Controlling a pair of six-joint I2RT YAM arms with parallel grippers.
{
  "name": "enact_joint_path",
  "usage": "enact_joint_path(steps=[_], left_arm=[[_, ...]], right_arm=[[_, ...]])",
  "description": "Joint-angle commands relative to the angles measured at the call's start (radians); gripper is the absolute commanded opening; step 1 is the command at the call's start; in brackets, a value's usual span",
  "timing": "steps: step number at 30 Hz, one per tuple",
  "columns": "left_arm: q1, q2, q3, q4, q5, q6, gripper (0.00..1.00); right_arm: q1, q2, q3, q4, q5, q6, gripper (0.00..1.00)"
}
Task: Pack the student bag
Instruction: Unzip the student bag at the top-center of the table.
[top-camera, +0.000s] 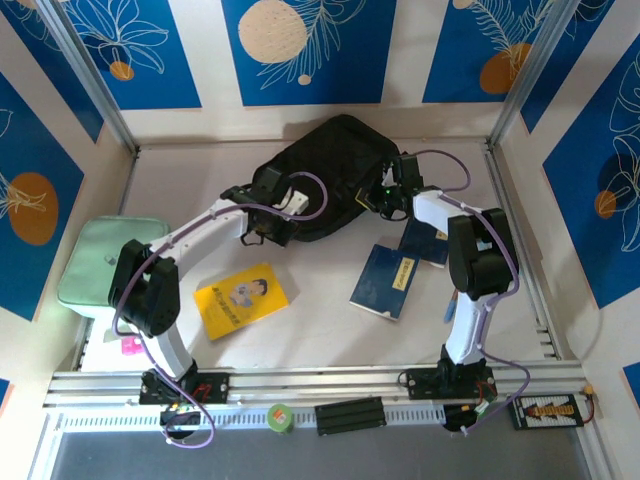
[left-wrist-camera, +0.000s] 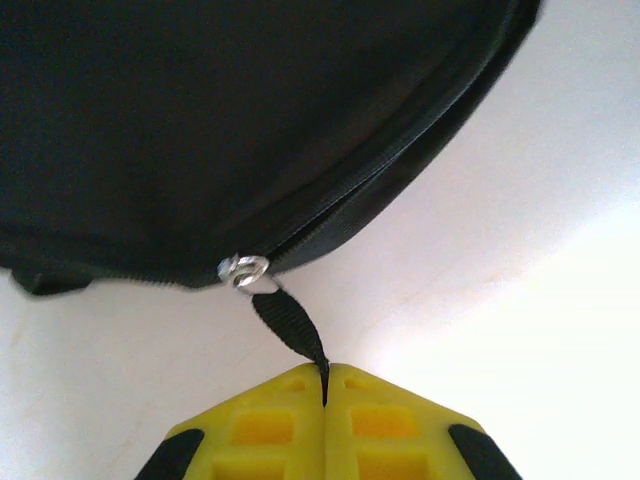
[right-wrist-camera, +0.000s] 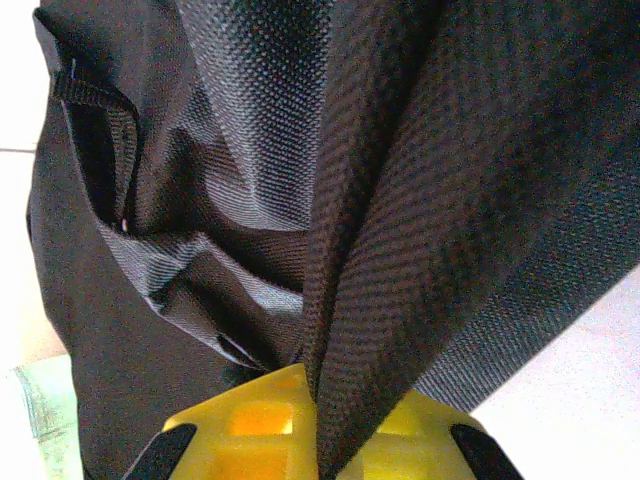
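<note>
Two arms reach in over the white table (top-camera: 320, 330) from the near edge, and both meet at the student bag (top-camera: 325, 170), which lies flat at the far middle of the table with its rounded end toward the back wall. From above, the left gripper (top-camera: 262, 232) sits at the bag's near-left edge and the right gripper (top-camera: 368, 203) at its near-right edge; whether the fingers are together cannot be told at this height. A yellow booklet (top-camera: 240, 298) lies nearer, left of centre, a blue notebook (top-camera: 385, 282) right of centre, with a second blue book (top-camera: 430, 245) just beside it, partly under the right arm. A mint-green pouch (top-camera: 105, 260) rests at the table's left edge, well apart from the bag.

On the left wrist camera, the left gripper (left-wrist-camera: 325, 378) has its yellow fingers pressed together on the black zipper pull (left-wrist-camera: 290, 325) — the strap runs taut up to a silver slider (left-wrist-camera: 245, 270) at the edge of the student bag (left-wrist-camera: 200, 130). Bare table (left-wrist-camera: 520, 260) shows to the right.

On the right wrist camera, the right gripper (right-wrist-camera: 312, 395) is clamped on a raised fold of the student bag (right-wrist-camera: 450, 160), the woven cloth rising steeply from between the yellow fingers. A small webbing loop (right-wrist-camera: 90, 95) sits at upper left.
</note>
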Motion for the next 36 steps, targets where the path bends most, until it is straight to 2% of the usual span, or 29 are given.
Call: enact_joint_path(steps=[1, 3, 5, 6, 7, 9, 14, 17, 22, 28, 33, 36], left_arm=[[-0.035, -0.047, -0.039, 0.078, 0.173, -0.057, 0.00], [-0.057, -0.042, -0.038, 0.103, 0.194, -0.081, 0.00], [-0.074, -0.029, -0.024, 0.123, 0.216, -0.111, 0.00], [-0.079, -0.021, -0.015, 0.143, 0.234, -0.137, 0.00], [-0.081, -0.013, -0.011, 0.174, 0.263, -0.159, 0.00], [-0.086, 0.004, -0.007, 0.239, 0.325, -0.206, 0.00], [-0.109, 0.063, 0.052, 0.319, 0.428, -0.268, 0.00], [-0.128, 0.098, 0.088, 0.313, 0.445, -0.268, 0.00], [-0.146, 0.129, 0.100, 0.293, 0.452, -0.263, 0.00], [-0.149, 0.141, 0.098, 0.287, 0.453, -0.245, 0.00], [-0.150, 0.144, 0.106, 0.249, 0.435, -0.233, 0.00], [-0.150, 0.140, 0.103, 0.235, 0.422, -0.228, 0.00]], right_arm=[[-0.021, 0.011, 0.063, 0.013, -0.016, -0.067, 0.04], [-0.036, 0.000, 0.072, -0.007, -0.022, -0.056, 0.07], [-0.053, -0.031, 0.067, -0.029, -0.008, -0.021, 0.26], [-0.066, -0.052, 0.058, -0.050, 0.004, 0.017, 0.39], [-0.078, -0.075, 0.044, -0.070, 0.015, 0.059, 0.46], [-0.101, -0.121, 0.011, -0.084, 0.003, 0.117, 0.52], [-0.111, -0.273, -0.109, -0.163, 0.050, 0.207, 0.57], [-0.098, -0.373, -0.218, -0.212, 0.093, 0.262, 0.63], [-0.047, -0.486, -0.403, -0.155, 0.054, 0.405, 0.70], [0.036, -0.445, -0.441, -0.070, 0.041, 0.498, 0.72], [0.049, -0.382, -0.431, 0.041, 0.001, 0.526, 0.70], [0.056, -0.348, -0.396, 0.027, 0.004, 0.516, 0.69]])
